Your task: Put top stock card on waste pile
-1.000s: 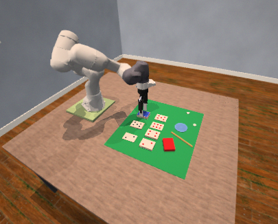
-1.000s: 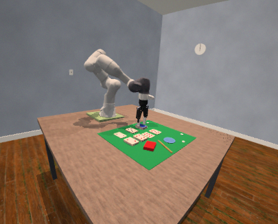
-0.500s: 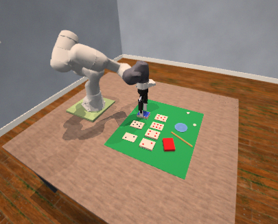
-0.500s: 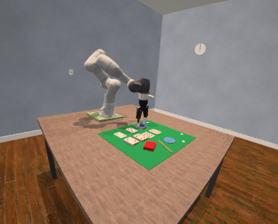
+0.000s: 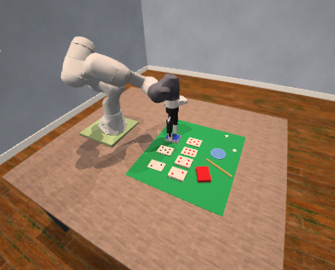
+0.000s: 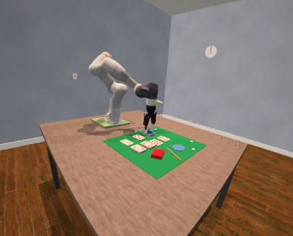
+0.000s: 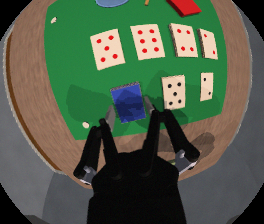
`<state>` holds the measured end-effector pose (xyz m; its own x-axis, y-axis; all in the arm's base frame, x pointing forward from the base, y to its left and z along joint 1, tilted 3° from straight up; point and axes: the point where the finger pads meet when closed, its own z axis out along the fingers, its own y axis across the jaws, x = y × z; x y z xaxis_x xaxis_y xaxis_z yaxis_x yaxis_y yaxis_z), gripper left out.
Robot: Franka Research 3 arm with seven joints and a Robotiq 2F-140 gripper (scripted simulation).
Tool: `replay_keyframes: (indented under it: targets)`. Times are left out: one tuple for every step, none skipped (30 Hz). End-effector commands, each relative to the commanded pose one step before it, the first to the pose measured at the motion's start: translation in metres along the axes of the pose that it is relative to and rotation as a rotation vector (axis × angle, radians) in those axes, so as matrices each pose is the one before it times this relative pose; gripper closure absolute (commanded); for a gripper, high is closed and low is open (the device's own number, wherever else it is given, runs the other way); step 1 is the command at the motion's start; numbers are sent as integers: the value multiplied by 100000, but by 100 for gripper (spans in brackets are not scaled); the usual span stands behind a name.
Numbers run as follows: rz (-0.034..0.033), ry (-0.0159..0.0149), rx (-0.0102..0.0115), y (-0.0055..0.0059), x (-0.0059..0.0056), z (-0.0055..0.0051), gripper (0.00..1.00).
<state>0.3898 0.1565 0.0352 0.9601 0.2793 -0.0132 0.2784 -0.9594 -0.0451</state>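
Observation:
The face-down stock [image 7: 128, 103] is a blue-backed pile on the green mat [image 5: 188, 166], in the row nearest the arm's base. It also shows in the top view [image 5: 173, 137]. My gripper [image 7: 129, 106] points straight down over it, fingers half open, one on each side of the top blue card. The fingertips stand at the card's edges and I see no grip on it. The waste pile [image 7: 175, 91] [image 5: 165, 150] is a face-up card with black pips, right beside the stock. Another black-pip card [image 7: 207, 86] lies past it.
A row of several red-pip cards [image 7: 149, 43] lies farther out on the mat. A red box [image 5: 203, 173], a blue disc [image 5: 218, 153], a wooden stick [image 5: 219, 167] and small white pieces [image 5: 234, 150] lie at the mat's far side.

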Motion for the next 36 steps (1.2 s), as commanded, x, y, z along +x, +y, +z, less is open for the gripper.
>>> replay_keyframes:
  targets:
    - [462,485,87,11,216,79,50]
    - [0,1,-1,0,0,16,50]
    - [0,0,0,0,0,7,50]
    - [0,0,0,0,0,1,50]
    - [0,0,0,0,0,0,50]
    - [0,0,0,0,0,0,50]
    - [0,0,0,0,0,0,50]
    - [0,0,0,0,0,0,50]
    - [0,0,0,0,0,0,50]
    - [0,0,0,0,0,0,50]
    - [0,0,0,0,0,0,50]
    - [0,0,0,0,0,0,50]
    - [0,0,0,0,0,0,50]
    - [0,0,0,0,0,0,50]
    - [0,0,0,0,0,0,50]
    - [0,0,0,0,0,0,50]
    - [0,0,0,0,0,0,50]
    - [0,0,0,0,0,0,50]
    - [0,0,0,0,0,0,50]
    - [0,0,0,0,0,0,50]
    - [0,0,0,0,0,0,50]
    - [0,0,0,0,0,0,50]
    - [0,0,0,0,0,0,50]
    - [0,0,0,0,0,0,50]
    - [0,0,0,0,0,0,50]
    - [0,0,0,0,0,0,50]
    - [0,0,0,0,0,0,50]
    - [0,0,0,0,0,0,50]
    - [0,0,0,0,0,0,57]
    - [0,0,0,0,0,0,57]
    - [0,0,0,0,0,0,57]
    - [0,0,0,0,0,0,57]
    - [0,0,0,0,0,0,57]
    - [0,0,0,0,0,0,57]
    - [0,0,0,0,0,0,57]
    - [0,0,0,0,0,0,57]
